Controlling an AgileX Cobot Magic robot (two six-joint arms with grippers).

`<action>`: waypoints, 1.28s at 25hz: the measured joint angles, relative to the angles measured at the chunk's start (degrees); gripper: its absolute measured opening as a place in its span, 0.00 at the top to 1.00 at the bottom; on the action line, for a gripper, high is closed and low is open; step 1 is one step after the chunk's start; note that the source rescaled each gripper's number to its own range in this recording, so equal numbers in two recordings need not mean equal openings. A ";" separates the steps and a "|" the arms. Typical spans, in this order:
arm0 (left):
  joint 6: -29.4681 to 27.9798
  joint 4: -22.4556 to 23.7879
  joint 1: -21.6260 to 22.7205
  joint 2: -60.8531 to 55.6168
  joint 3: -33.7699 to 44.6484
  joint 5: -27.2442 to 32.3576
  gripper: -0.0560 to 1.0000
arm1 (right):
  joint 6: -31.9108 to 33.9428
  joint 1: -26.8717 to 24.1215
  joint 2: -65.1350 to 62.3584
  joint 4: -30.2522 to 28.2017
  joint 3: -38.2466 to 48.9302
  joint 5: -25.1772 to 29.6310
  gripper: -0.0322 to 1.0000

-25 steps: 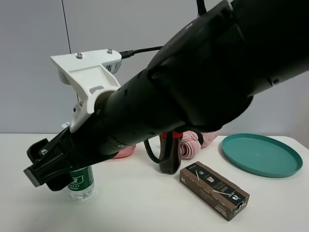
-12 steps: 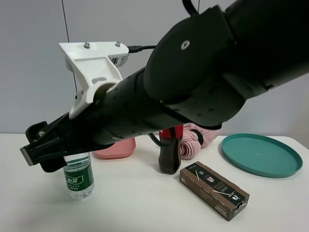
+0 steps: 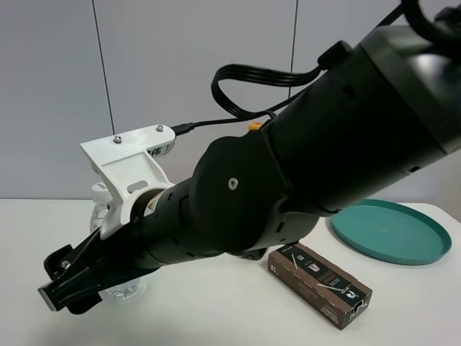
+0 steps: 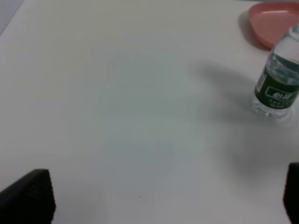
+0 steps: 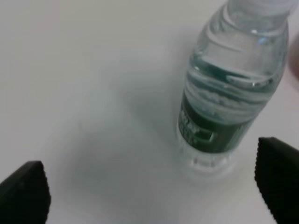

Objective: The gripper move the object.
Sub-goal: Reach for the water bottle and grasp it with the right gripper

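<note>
The small clear plastic water bottle (image 5: pixel 224 93) with a green label stands on its base on the white table (image 4: pixel 117 93), near the shallow pink plate (image 4: pixel 273 21) but not touching it. The right gripper (image 5: pixel 149 186), black jaws on a bulky glossy black arm, sits low on the side of the bottle away from the plate. Its jaws are spread wide and hold nothing. The bottle lies ahead of the fingers (image 5: pixel 25 193), not yet between them, and nearer one than the other. The left gripper (image 4: pixel 159 200) is well apart from the plate, also wide open and empty. The likely trouble is an off-centre approach: the nearer finger could strike first and tip the bottle or shove it against the plate. A hard squeeze might buckle the thin plastic, and a light one could let it slip. In the high view the arm hides most of the bottle, so a miss would be hard to catch there.
</note>
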 joint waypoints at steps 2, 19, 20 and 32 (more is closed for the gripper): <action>0.00 0.00 0.00 0.00 0.00 0.00 0.00 | 1.43 0.00 0.21 -1.84 0.00 -1.86 0.28; 0.00 0.00 0.00 0.00 0.00 0.00 0.00 | 2.42 -0.05 3.05 -4.35 -0.04 -6.81 0.31; 0.00 0.00 0.00 0.00 0.00 0.00 0.00 | 1.48 -0.17 3.05 -3.64 -0.04 -6.81 0.31; 0.00 0.00 0.00 0.00 0.00 0.00 0.00 | 0.13 -1.71 3.12 -3.31 -0.04 -6.99 0.31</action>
